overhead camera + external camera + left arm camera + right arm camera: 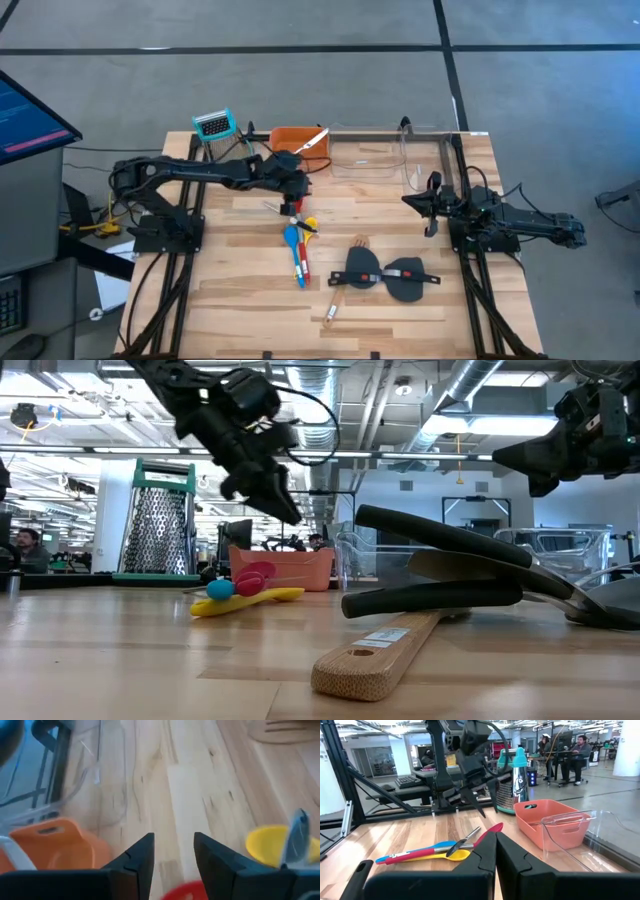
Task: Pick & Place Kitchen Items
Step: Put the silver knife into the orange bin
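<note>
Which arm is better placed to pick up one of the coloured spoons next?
Left, probably. The left pincer hangs open directly above the coloured spoons, while the right pincer waits shut near the clear bin, farther off.

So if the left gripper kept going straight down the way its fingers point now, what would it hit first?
Probably the red spoon, whose bowl shows just under the open left gripper, with the yellow spoon beside it. Depth is unclear, so it could meet bare table instead.

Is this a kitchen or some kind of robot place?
Probably a robot lab in a big open workshop, not a kitchen: bare ceiling pipes, people at desks, and a wooden table with clamped-on robot arms.
</note>
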Motion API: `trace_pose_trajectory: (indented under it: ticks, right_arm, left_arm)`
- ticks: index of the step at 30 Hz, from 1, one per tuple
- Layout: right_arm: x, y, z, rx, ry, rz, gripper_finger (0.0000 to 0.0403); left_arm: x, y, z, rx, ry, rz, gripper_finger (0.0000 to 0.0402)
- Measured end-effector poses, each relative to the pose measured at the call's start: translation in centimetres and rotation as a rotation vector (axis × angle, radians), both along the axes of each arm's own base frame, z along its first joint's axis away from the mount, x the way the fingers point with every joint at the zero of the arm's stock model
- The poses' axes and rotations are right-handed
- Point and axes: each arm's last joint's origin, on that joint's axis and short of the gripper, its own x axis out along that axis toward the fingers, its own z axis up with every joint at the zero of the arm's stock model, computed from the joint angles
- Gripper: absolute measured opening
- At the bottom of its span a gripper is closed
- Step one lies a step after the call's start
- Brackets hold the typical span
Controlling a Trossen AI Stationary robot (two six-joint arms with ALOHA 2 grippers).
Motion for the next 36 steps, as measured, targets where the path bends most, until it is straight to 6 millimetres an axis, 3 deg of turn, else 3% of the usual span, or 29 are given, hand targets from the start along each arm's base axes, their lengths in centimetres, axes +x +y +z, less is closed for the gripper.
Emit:
trace_pose_trajectory:
  ticks: [3,7,12,17,26,36]
  right_arm:
    - [0.0,0.0,0.0,0.0,-0.002,0.0,0.0]
    - [0.0,0.0,0.0,0.001,0.001,0.0,0.0]
    - [0.0,0.0,0.0,0.001,0.003,-0.001,0.0]
    - [0.0,0.0,0.0,0.002,0.003,-0.004,0.0]
    - [0.0,0.0,0.0,0.003,0.002,-0.004,0.0]
    - [0.0,0.0,0.0,0.003,0.001,-0.004,0.0]
  left_arm:
    - [0.7,0.2,-1.2,-0.027,0.081,0.002,0.0127]
    - [-0.1,-0.1,-3.4,-0.088,0.274,0.006,0.0127]
    - [-1.7,-0.9,-3.4,-0.156,0.416,0.036,0.0127]
    - [-2.4,-1.6,-2.7,-0.186,0.394,-0.002,0.0127]
    - [-3.5,-3.2,-5.1,-0.128,0.406,-0.13,0.0127]
    - [-3.2,-3.3,-5.2,-0.054,0.376,-0.105,0.0127]
